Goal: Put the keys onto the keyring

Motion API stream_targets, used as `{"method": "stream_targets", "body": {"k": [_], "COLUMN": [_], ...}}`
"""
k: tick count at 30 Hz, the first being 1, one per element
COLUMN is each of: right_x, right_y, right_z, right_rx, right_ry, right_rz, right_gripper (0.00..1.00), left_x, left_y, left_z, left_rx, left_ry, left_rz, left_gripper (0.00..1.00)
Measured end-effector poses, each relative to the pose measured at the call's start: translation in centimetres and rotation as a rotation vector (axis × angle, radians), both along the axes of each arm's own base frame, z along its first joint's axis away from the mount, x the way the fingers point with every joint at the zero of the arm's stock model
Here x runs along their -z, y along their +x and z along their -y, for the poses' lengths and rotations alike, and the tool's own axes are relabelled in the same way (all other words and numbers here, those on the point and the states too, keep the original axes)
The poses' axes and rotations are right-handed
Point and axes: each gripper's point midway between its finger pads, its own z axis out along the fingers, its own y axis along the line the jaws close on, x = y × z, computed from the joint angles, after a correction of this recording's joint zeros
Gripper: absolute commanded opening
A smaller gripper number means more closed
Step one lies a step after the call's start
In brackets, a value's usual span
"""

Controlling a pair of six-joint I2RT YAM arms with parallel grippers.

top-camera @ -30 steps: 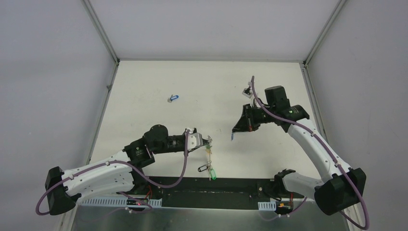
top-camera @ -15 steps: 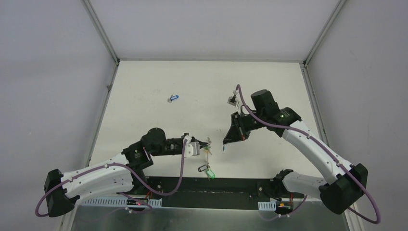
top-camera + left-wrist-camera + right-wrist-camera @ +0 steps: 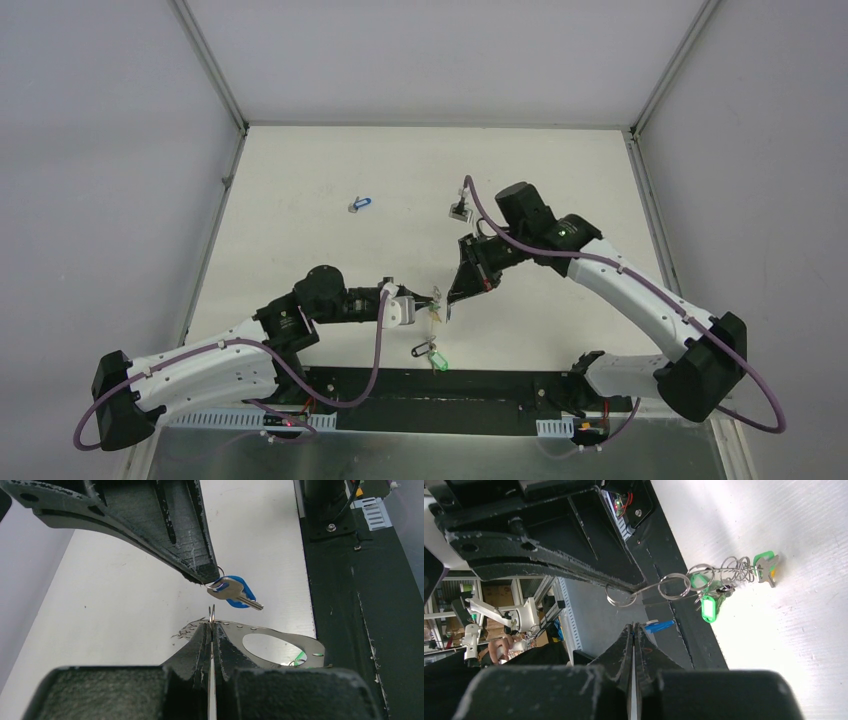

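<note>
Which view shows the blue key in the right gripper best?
Left wrist: the blue key hangs in plain sight at the right gripper's tip, blade and tag sharp. Right wrist shows only a blue strip of it; top external, barely a speck.

Flat white rectangular desk, matte, closed in by pale wall panels on the left, far and right sides. Towards the far left, well apart from everything else, a small silver key with a blue plastic tag, lying flat on the bare surface. Along the near edge, a long black strip running across the middle. Just beyond that strip, near the centre, a small bunch of silver keys with green plastic tags, beside a little dark clip. Resting on the desk or hanging just above it: cannot tell. Strong glare on the white surface around that bunch in the right wrist view.
</note>
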Motion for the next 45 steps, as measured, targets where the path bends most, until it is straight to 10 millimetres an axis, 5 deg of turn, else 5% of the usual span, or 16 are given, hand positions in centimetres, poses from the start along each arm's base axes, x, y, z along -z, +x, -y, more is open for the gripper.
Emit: {"method": "stream_targets", "body": {"k": [45], "right_x": [0.0], "right_y": [-1.2], "right_z": [-1.9], "right_rx": [-0.048], "right_ry": [-0.085], "right_rz": [0.019], "right_gripper": [0.00], "left_x": [1.1], "left_y": [-0.2], "left_z": [0.3], "left_rx": [0.017], "left_ry": [0.033], "left_rz": [-0.024], "left_gripper": [0.00]}}
